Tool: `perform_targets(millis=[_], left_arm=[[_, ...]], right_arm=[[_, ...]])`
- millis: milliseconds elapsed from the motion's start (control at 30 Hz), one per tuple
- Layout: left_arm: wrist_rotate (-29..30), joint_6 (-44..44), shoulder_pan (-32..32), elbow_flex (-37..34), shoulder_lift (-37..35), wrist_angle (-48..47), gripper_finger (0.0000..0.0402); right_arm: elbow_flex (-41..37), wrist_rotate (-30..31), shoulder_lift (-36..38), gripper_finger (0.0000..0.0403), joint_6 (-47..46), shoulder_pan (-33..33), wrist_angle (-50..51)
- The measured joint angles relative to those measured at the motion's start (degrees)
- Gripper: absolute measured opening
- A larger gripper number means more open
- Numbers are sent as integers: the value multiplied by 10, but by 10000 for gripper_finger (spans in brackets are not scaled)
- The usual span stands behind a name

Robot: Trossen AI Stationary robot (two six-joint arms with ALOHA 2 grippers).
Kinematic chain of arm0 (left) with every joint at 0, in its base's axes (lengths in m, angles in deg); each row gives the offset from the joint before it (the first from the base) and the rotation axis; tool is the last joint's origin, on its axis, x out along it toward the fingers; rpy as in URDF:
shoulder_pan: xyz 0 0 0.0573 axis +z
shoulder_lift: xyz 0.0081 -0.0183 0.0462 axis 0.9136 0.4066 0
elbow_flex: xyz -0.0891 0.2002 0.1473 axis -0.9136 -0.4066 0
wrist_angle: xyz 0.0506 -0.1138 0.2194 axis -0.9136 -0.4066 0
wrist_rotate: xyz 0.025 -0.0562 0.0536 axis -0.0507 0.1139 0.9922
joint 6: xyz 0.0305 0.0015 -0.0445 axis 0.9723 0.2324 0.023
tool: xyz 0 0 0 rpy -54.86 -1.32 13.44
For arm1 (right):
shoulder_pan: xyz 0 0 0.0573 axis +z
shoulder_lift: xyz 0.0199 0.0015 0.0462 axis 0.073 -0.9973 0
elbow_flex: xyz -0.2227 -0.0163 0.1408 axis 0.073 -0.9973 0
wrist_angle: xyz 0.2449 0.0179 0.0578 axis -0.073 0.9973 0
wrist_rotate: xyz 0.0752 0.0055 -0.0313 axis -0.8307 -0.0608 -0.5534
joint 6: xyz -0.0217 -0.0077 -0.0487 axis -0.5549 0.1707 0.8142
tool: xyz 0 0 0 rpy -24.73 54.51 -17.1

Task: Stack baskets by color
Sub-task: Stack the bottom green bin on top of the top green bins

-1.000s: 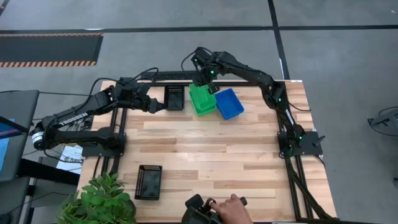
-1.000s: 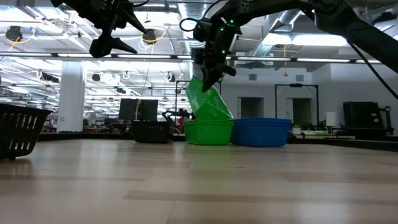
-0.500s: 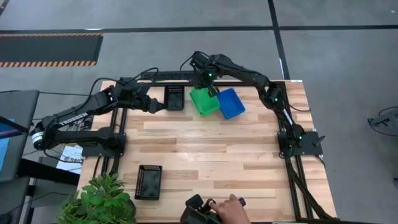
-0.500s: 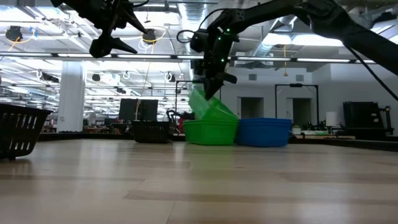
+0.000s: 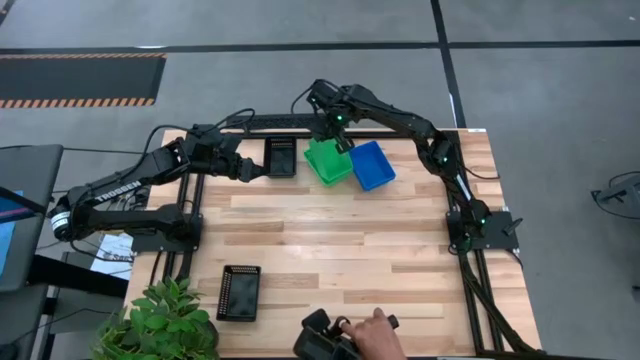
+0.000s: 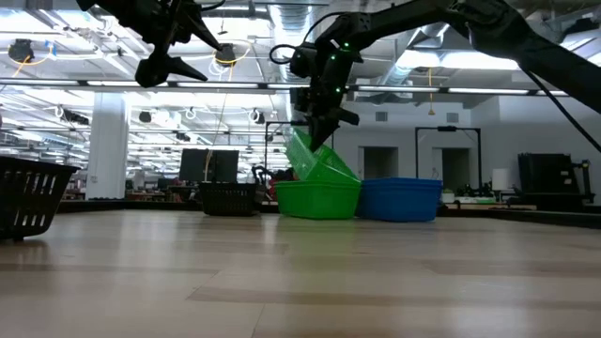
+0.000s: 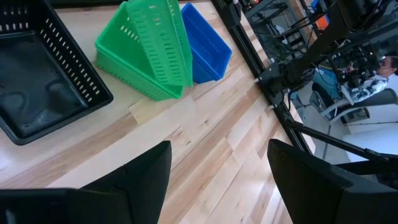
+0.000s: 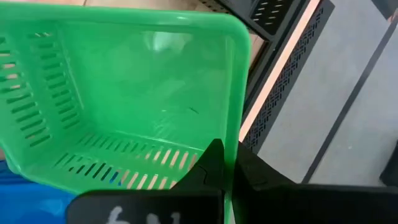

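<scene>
On the far side of the table a green basket (image 6: 317,199) stands on its base, with a blue basket (image 5: 371,166) beside it on the right. A second green basket (image 7: 159,41) leans tilted in the first one. My right gripper (image 5: 336,138) is shut on its raised far end. My left gripper (image 5: 247,168) hovers open above the table's far left, next to a black basket (image 5: 281,156). Another black basket (image 5: 239,292) stands near the front left. My right gripper pinches the raised end wall of the tilted green basket at its rim (image 8: 238,127), one finger inside the basket and one outside. The fingers come from above, slanting down. The basket is tilted, far end up, and its lower end rests in the green basket (image 7: 124,62) beneath.
A person's hand (image 5: 372,335) holds a dark device at the table's near edge. A potted plant (image 5: 160,325) stands at the near left corner. The bare wooden tabletop (image 5: 330,240) stretches across the middle.
My right gripper has sunk a little with the green basket. The basket has tipped flatter and gone deeper into the green one beneath, its far end still raised.
</scene>
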Motion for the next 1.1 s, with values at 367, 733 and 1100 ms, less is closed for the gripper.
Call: perform_targets(millis=[367,733,1100], left_arm=[[-2,0,0,0,0,0,256],[-2,0,0,0,0,0,256],[-4,-1,0,0,0,0,256]], right_arm=[[0,0,0,30,0,-4,1],[0,0,0,51,0,-4,7],[0,0,-1,93,2,-5,10]])
